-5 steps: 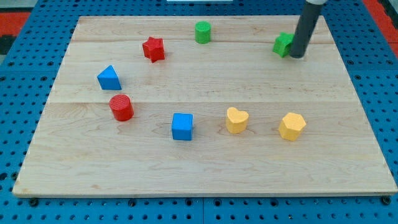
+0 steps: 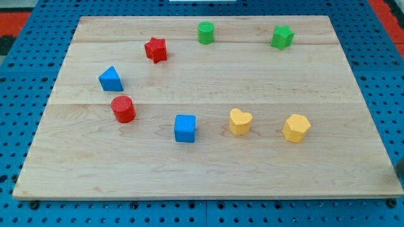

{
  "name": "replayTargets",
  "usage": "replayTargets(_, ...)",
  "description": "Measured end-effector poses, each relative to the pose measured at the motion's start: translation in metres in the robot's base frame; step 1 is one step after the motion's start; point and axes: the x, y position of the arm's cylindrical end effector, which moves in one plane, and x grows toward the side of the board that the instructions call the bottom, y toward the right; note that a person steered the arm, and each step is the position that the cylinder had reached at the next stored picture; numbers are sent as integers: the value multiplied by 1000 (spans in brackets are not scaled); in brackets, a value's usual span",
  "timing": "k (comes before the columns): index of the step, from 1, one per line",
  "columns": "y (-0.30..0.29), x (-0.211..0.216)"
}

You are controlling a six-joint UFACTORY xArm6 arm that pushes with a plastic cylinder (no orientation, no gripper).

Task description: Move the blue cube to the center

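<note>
The blue cube (image 2: 185, 128) sits on the wooden board (image 2: 208, 176), below and a little left of the board's middle. A red cylinder (image 2: 124, 108) is to its left and a yellow heart (image 2: 240, 122) to its right. A blue triangular block (image 2: 110, 79) lies further up on the left. My tip does not show clearly. A dark blurred shape (image 2: 399, 169) at the view's right edge, off the board, may be the rod, far from the blue cube.
A red star (image 2: 155, 49), a green cylinder (image 2: 206, 32) and a green star (image 2: 282, 36) lie along the board's top. A yellow hexagonal block (image 2: 296, 128) sits at the right. Blue pegboard surrounds the board.
The rod has left its place beside the green star at the top right. The green star now sits slightly further up and left. The other blocks have not moved.
</note>
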Motion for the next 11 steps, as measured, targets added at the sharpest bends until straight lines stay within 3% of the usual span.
replayTargets(1,-95,1)
replayTargets(2,-225,-16)
replayTargets(3,-281,-16)
replayTargets(5,-281,-17)
replayTargets(6,-282,-48)
replayTargets(7,-316,-109)
replayTargets(10,-357,-122)
replayTargets(11,-396,-122)
